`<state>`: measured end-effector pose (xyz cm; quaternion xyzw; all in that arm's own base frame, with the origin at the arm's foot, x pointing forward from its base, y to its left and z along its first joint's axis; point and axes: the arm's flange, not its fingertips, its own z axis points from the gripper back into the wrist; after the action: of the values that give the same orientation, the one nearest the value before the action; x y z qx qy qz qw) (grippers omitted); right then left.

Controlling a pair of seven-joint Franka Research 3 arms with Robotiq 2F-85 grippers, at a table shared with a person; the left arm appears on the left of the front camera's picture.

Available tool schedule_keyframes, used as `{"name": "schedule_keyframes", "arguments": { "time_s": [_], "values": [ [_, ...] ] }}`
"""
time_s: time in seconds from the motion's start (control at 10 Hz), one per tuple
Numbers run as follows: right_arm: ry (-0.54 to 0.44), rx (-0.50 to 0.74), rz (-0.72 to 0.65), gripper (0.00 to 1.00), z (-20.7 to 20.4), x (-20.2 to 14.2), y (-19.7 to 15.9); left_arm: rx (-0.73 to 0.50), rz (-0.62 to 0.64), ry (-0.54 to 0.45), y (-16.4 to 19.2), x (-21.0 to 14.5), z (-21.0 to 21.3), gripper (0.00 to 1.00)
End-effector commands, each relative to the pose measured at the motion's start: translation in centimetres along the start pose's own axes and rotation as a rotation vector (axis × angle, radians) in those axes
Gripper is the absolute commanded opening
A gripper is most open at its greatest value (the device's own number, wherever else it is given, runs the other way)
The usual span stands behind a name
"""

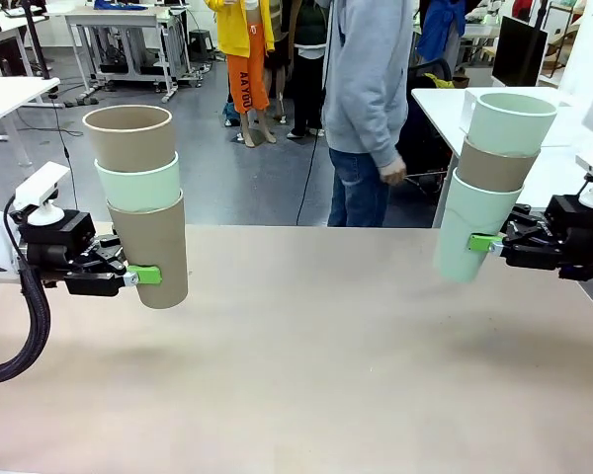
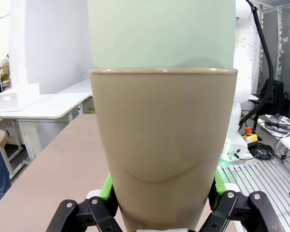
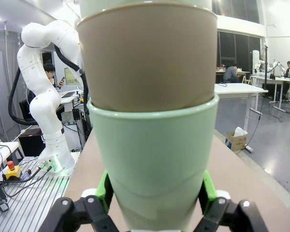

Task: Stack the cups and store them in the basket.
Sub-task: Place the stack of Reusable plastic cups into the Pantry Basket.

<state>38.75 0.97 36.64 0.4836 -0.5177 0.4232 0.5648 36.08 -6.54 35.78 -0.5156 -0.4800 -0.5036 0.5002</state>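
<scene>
- While both three-cup stacks hang above the surface, the left fingers clench the left stack at 9 o'clock, and the right fingers clench the right stack at 3 o'clock.
- Likely next: nest the stacks. Straighten the leaning right stack, centre it over the other's rim, then lower it slowly.
- The basket, it seems, waits on a side table.

We list one table: flat, pale-brown matte top, with faint shadows toward its left and right edges.
</scene>
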Motion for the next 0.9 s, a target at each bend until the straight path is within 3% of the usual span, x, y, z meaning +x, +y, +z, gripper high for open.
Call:
{"name": "schedule_keyframes", "arguments": {
  "time_s": [0.0,0.8],
  "values": [
    [-0.004,-0.001,0.007,0.86,-0.11,0.34,-0.01,-0.006,0.001,-0.006,-0.08,0.49,-0.01,0.85],
    [-0.004,-0.001,0.007,0.86,-0.11,0.34,-0.01,-0.006,0.001,-0.006,-0.08,0.49,-0.01,0.85]
  ]
}}
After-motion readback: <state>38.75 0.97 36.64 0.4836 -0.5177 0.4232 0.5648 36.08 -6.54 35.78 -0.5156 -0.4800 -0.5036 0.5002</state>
